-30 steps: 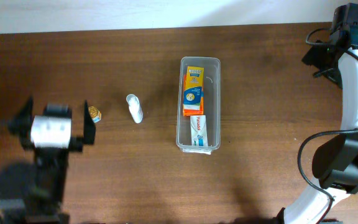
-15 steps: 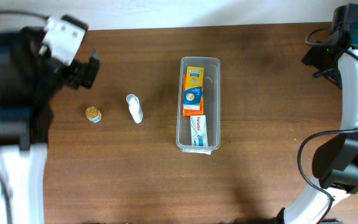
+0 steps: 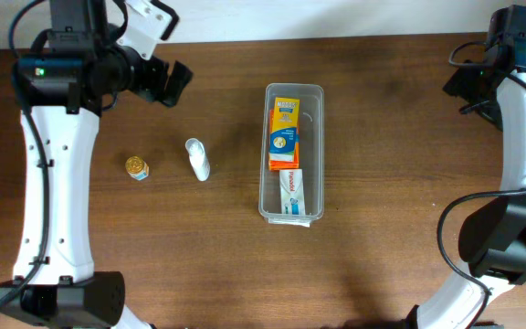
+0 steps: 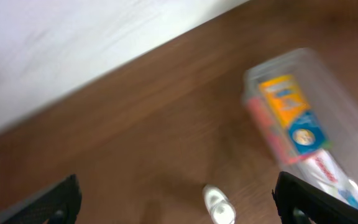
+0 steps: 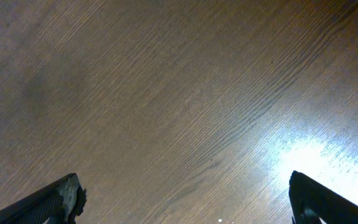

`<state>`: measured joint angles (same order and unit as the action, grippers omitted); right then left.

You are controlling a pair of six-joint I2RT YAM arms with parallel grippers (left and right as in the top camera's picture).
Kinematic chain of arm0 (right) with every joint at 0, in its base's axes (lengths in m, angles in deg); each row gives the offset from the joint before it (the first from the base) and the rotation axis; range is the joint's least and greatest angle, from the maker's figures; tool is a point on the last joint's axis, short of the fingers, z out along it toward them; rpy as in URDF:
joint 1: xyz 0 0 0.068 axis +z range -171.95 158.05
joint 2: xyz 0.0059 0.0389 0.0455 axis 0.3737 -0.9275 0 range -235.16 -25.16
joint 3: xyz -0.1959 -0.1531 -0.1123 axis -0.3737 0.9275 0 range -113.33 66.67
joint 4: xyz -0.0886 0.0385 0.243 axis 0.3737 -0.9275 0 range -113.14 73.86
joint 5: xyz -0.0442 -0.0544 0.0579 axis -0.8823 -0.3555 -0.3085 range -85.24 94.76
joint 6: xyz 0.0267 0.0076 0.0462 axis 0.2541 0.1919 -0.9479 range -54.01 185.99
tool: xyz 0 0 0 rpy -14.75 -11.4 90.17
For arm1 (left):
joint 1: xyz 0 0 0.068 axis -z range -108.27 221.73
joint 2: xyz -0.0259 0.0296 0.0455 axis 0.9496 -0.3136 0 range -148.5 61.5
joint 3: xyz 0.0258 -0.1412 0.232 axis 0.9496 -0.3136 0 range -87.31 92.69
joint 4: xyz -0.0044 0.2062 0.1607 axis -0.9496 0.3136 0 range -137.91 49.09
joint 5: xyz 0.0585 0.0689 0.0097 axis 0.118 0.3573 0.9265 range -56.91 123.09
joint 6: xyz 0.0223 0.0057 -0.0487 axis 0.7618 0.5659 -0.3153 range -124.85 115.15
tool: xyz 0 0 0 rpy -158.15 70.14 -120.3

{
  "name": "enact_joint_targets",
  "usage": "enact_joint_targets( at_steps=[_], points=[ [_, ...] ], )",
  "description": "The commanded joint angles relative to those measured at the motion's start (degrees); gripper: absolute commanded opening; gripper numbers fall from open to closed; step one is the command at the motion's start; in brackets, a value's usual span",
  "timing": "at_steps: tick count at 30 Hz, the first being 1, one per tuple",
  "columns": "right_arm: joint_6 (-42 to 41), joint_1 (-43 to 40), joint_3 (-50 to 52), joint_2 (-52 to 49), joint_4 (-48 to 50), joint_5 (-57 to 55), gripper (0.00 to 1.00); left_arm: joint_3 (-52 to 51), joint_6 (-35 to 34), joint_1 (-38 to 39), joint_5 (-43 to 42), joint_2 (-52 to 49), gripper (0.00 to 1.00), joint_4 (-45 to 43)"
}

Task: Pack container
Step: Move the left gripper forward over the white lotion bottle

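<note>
Left arm: the base sits at the near left corner of the bench [image 3: 382,183]. The white link runs straight up to the far left, where the wrist turns toward the middle. The left tool [image 4: 176,190] hangs above the wood with its fingers wide apart and nothing between them. Its wrist view is blurred.

Right arm: the base is at the near right corner and the link curves along the right edge to the far right corner. The right tool [image 5: 182,186] is over bare wood, fingers spread wide, holding nothing.

Bench contents, near to far:
- A small jar with a gold lid [image 3: 137,167] stands left of centre, with a white bottle [image 3: 197,158] lying just to its right. The two are apart.
- The container [image 3: 310,114] lies at the middle of the bench, long axis running near to far, well apart from both tools.
- A white box [image 3: 292,192] with blue and red print lies at the container's near end. An orange and yellow box [image 3: 284,135] lies beyond it on the left side.

Writing on both boxes is too small to read.
</note>
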<state>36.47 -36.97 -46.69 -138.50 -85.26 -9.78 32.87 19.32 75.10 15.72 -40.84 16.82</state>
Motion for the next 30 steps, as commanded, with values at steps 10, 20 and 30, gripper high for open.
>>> enact_joint_targets(
  at_steps=[10,20,30],
  points=[
    [0.3,-0.4,0.1,-0.7,0.0,-0.9,0.98,1.5,-20.9,11.5,8.2,-6.7,0.99,6.5],
    [0.3,-0.4,0.1,-0.7,0.0,-0.9,0.98,1.5,-40.7,12.2,24.1,-10.1,0.99,13.6],
    [0.3,-0.4,0.1,-0.7,0.0,-0.9,0.98,1.5,-43.3,12.1,22.3,-16.7,0.99,16.2]
  ],
)
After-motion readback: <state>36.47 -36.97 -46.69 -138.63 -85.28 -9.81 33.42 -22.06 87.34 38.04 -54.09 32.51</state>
